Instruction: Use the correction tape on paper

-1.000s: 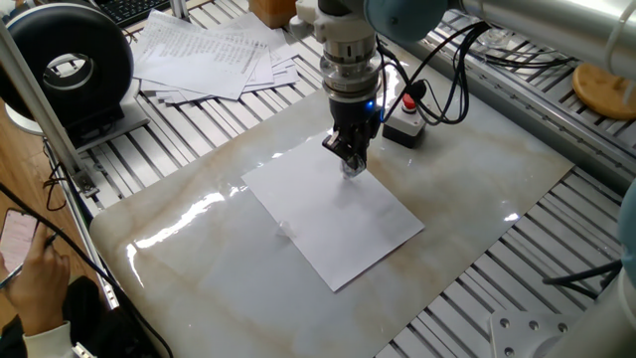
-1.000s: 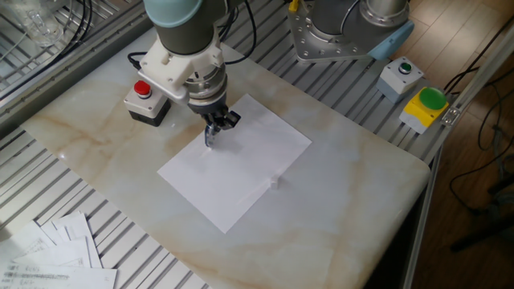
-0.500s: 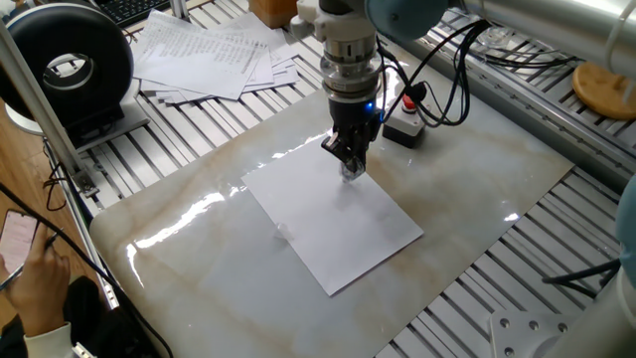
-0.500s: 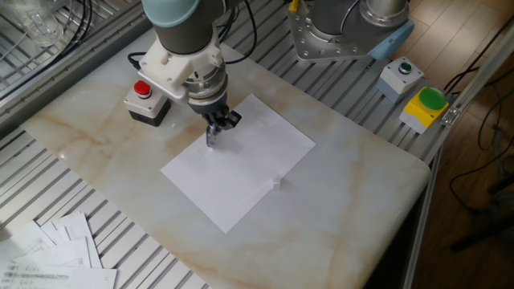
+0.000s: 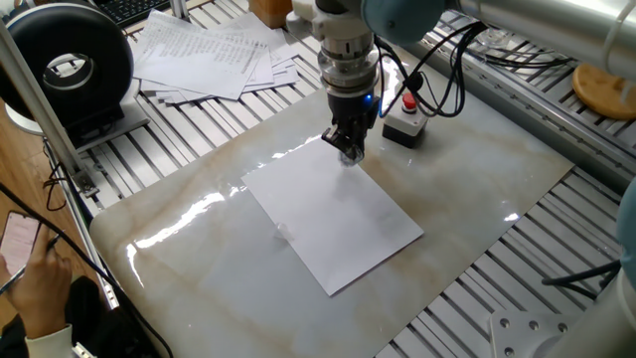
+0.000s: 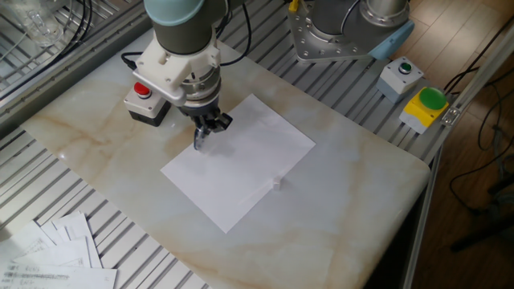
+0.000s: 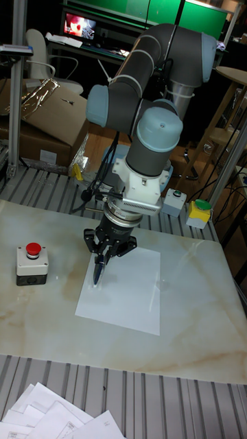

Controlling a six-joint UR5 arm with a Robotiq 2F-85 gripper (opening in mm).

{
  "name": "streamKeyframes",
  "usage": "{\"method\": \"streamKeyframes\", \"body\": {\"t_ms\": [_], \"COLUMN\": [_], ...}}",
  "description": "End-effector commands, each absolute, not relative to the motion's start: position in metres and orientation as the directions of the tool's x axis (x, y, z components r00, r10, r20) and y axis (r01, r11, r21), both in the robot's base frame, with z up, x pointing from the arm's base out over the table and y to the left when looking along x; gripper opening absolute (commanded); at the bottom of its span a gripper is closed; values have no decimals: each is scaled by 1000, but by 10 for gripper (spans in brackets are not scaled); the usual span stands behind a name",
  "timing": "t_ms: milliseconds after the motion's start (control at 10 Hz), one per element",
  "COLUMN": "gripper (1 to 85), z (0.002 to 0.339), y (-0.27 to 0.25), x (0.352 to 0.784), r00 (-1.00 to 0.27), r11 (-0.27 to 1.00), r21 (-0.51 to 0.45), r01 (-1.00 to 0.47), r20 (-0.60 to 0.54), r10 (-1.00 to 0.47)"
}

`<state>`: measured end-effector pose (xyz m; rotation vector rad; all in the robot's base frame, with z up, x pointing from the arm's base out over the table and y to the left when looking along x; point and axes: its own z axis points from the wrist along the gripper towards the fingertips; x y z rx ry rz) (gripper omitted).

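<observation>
The paper point(image 5: 333, 214) lies flat as a white sheet in the middle of the marble tabletop, also seen in the other fixed view point(image 6: 241, 164) and the tall fixed view point(image 7: 127, 291). My gripper point(image 5: 348, 149) points straight down over the sheet's edge nearest the red-button box. It is shut on the correction tape point(image 6: 198, 140), a small dark dispenser that sticks out below the fingers point(image 7: 99, 269). Its tip is right at the paper's edge; I cannot tell whether it touches.
A red-button box point(image 5: 405, 119) stands just behind the gripper. A fanned pile of printed sheets point(image 5: 209, 55) lies off the marble slab. A yellow box with a green button point(image 6: 426, 104) sits at the table's corner. A tiny white bit point(image 6: 275, 183) rests on the paper.
The gripper with the correction tape has moved across the sheet toward its edge near the red-button box. The paper shifted slightly between the earliest frame and now.
</observation>
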<state>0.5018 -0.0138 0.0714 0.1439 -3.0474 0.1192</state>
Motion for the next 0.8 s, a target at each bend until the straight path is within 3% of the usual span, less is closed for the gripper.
{"method": "streamKeyframes", "body": {"t_ms": [0, 700], "gripper": [10, 10], "z": [74, 66], "y": [-1, -5], "x": [507, 499], "r00": [-995, -994], "r11": [998, 998], "r21": [-25, -13], "r01": [-58, -67], "r20": [81, 83], "r10": [-56, -66]}}
